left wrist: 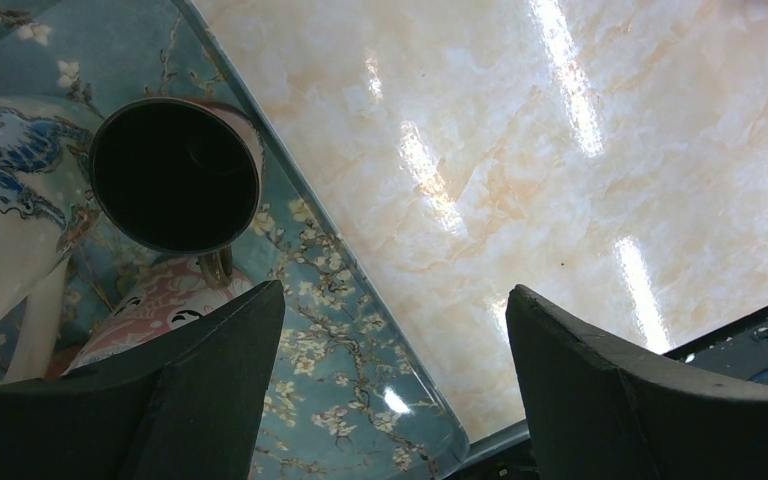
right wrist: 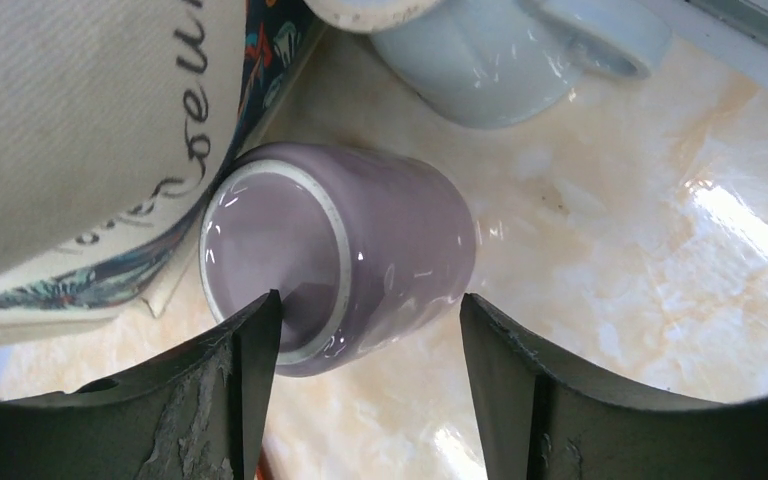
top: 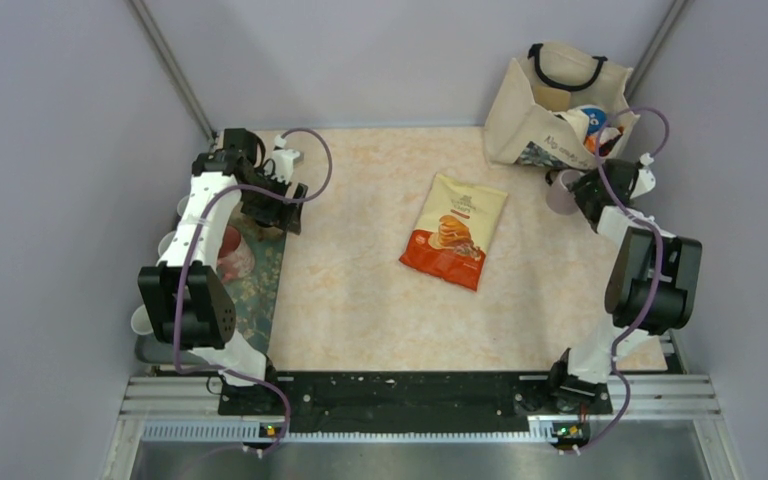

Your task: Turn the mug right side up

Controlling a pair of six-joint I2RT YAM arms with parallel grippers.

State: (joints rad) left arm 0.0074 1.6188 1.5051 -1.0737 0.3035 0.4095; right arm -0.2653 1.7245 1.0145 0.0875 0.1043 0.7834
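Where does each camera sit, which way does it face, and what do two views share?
Top external: above and behind the bases, looking down on the table; left arm and right arm show.
Left wrist: facing down at the tray; left fingers show.
Right wrist: facing down at the lilac mug by the tote; right fingers show.
Shared: top and right wrist both show mug and tote.

1. The left arm (top: 196,215) and right arm (top: 650,272) are showing white links between black joint housings.
2. A purple cable (top: 329,165) is running along each arm in loose loops.
3. The left fingers (left wrist: 210,400) are looking matte black and smooth; the right fingers (right wrist: 222,410) are looking black too.
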